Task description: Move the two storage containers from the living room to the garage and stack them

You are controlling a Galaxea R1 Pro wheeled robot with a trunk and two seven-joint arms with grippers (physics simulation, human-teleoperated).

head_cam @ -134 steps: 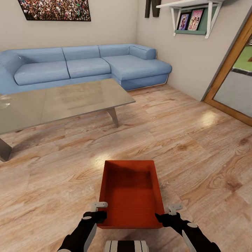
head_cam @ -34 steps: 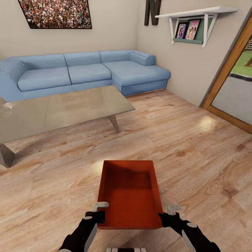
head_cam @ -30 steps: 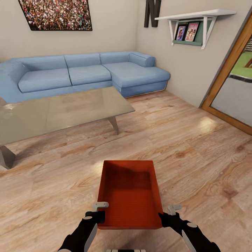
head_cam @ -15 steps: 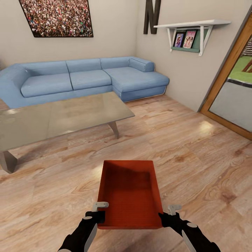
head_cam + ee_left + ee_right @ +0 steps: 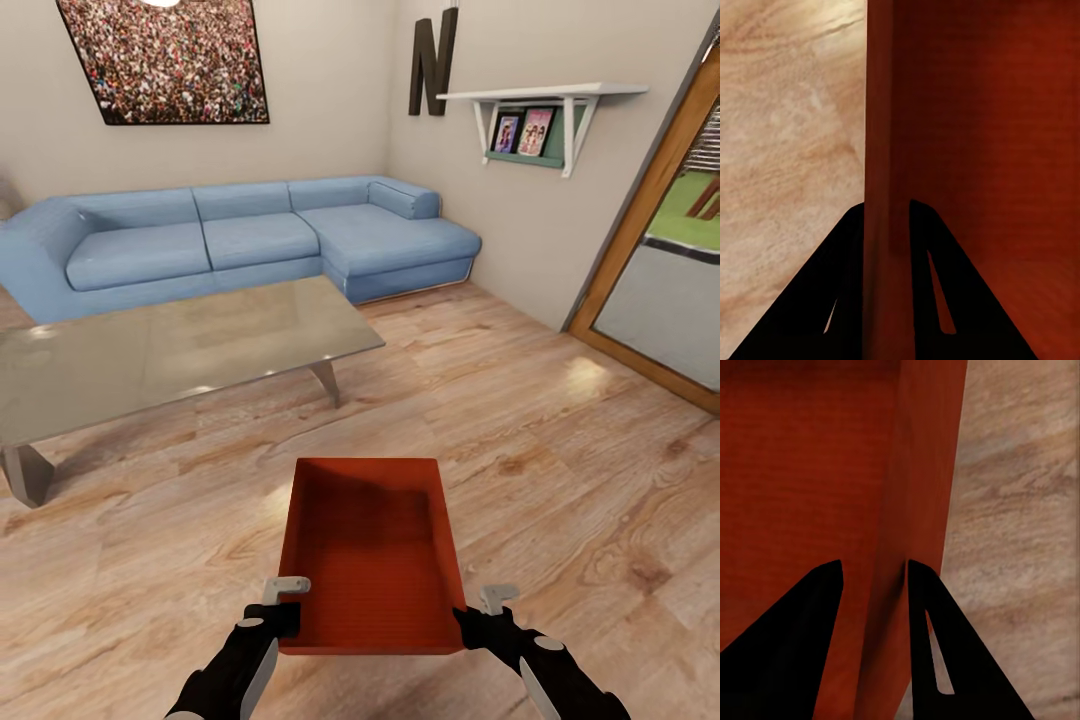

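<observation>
An orange-red lidless storage container [image 5: 372,550] hangs level in front of me over the living room's wood-plank flooring [image 5: 560,470]. My left gripper [image 5: 283,612] is shut on the container's near left wall [image 5: 881,150], one black finger on each side. On the near right wall [image 5: 915,495] my right gripper [image 5: 468,620] is shut the same way. The container is empty inside.
A glass coffee table [image 5: 170,350] stands ahead on the left, with a blue corner sofa [image 5: 250,235] behind it along the wall. A wood-framed glass door [image 5: 665,270] is at the right. A white shelf [image 5: 545,110] with pictures hangs on the right wall.
The whole head view has shifted: sofa, table and shelf sit lower in the picture, as the camera rose or tilted up. The container stays held in the same place between both grippers.
</observation>
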